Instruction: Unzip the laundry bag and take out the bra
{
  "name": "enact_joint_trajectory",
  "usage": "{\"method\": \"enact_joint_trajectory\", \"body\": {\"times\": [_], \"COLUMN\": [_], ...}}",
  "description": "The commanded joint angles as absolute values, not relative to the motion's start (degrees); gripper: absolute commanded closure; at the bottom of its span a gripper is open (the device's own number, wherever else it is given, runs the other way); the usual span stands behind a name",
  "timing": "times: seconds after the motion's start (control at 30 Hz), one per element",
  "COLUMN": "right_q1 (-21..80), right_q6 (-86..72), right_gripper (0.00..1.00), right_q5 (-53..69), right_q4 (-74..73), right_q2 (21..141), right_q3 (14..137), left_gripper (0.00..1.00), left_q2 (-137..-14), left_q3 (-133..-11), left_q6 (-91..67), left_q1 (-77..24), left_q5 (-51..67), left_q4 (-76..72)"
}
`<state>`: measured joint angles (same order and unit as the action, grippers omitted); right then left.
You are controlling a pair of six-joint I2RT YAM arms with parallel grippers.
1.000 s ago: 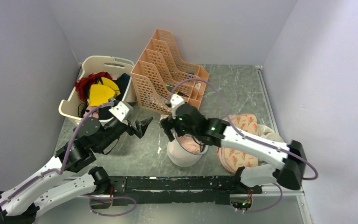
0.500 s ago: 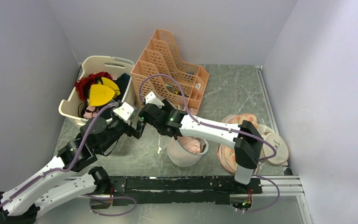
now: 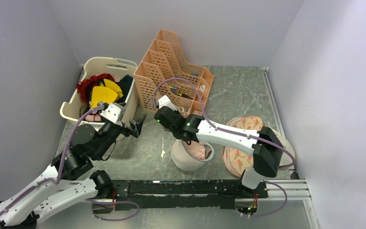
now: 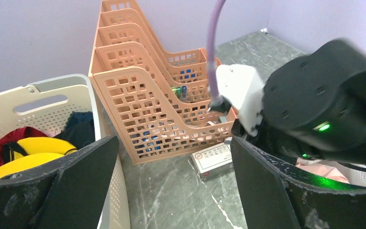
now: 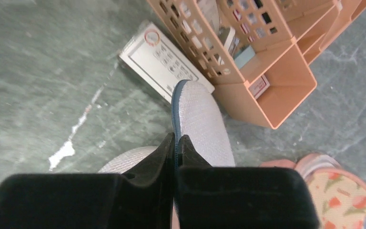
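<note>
Right claw (image 5: 176, 141) is pressed together on a raised flap of the bag (image 3: 185, 161), pinching it along the zip edge. Left claw (image 4: 174, 148) hangs spread wide between the basket (image 3: 70, 112) and the rack (image 3: 158, 90), gripping nothing. The bag sits on the table (image 3: 240, 90) near the rack, with the pink bra (image 3: 196, 150) inside its open mouth.

You'll see a peach file rack (image 3: 164, 62) beside a cream basket (image 3: 108, 61) of clothes (image 3: 100, 90). A flat white box (image 5: 164, 62) lies just beside the rack's base.
</note>
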<state>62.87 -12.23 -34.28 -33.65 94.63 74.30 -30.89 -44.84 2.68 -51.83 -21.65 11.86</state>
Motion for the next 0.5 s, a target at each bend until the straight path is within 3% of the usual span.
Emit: {"method": "enact_joint_trajectory", "body": {"times": [0.0,0.17,0.47], "right_q1": [62.65,62.58,62.43], "right_q6": [-14.85,-17.63,-29.90], "right_gripper": [1.00,1.00,1.00], "right_q5": [-31.98,-33.17,-31.95], "right_q4": [-24.93,-13.67,9.40], "right_q2": [86.99,74.55,53.26], "right_q3": [72.86,67.25,46.51], "left_gripper": [0.01,0.00,0.00], "left_q2": [-31.17,-33.82,-46.48], "left_q3": [-44.99,-45.63,-47.81], "left_q6": [1.58,1.41,2.58], "left_q1": [-51.76,-51.71,-51.57], "left_q5": [-24.22,-22.11,-10.54], "left_q4": [8.44,9.11,10.27]}}
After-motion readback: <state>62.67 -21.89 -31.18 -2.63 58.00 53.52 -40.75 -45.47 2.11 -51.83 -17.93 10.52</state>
